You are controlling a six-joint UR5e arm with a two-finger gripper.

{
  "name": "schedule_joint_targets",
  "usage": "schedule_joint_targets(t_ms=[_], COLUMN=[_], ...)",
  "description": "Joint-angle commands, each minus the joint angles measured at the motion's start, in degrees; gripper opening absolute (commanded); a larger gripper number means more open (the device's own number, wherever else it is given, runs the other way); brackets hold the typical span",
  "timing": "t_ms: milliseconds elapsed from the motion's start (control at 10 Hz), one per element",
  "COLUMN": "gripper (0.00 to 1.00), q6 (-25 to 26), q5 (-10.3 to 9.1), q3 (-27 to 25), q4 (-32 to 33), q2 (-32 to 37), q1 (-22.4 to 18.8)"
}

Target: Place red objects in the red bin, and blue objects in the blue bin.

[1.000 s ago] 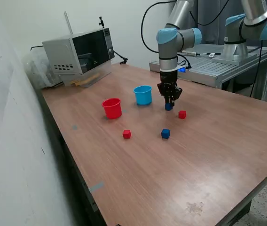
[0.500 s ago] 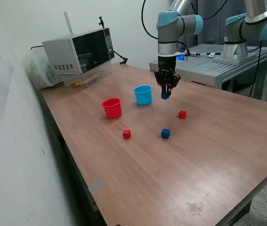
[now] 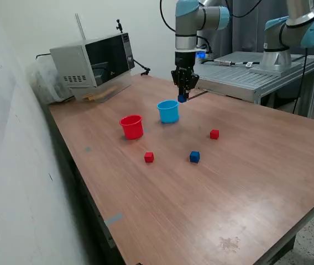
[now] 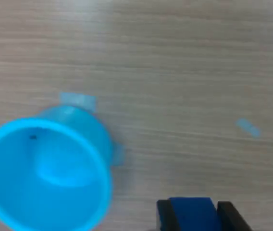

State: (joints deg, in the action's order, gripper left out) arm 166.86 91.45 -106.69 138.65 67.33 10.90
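The pincer (image 3: 182, 97) gripped a blue cube (image 4: 192, 214) in the air, just beside and above the blue cup (image 3: 168, 111). On the desk (image 3: 245, 182) lay a second blue cube (image 3: 194, 157) and two red cubes (image 3: 148, 158) (image 3: 214, 134), with the red cup (image 3: 131, 126) upright nearby.

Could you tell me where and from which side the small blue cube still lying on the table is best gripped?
Come straight down on the small dark blue cube and close the tool on two opposite flat side faces. It sits flat on the wooden table with open space all round; the nearest small red cubes stand well apart.
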Motion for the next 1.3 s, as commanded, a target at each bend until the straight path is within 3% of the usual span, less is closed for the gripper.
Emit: schedule_joint_targets(t_ms=[0,1100,1200], gripper=[0.00,0.00,0.00], q6=[-2.0,-2.8,-2.8], q5=[-0.05,-0.22,-0.14], q3=[0.0,0.0,0.0], q4=[-0.2,0.0,0.0], q2=[0.5,0.1,0.2], q1=[5.4,5.7,7.3])
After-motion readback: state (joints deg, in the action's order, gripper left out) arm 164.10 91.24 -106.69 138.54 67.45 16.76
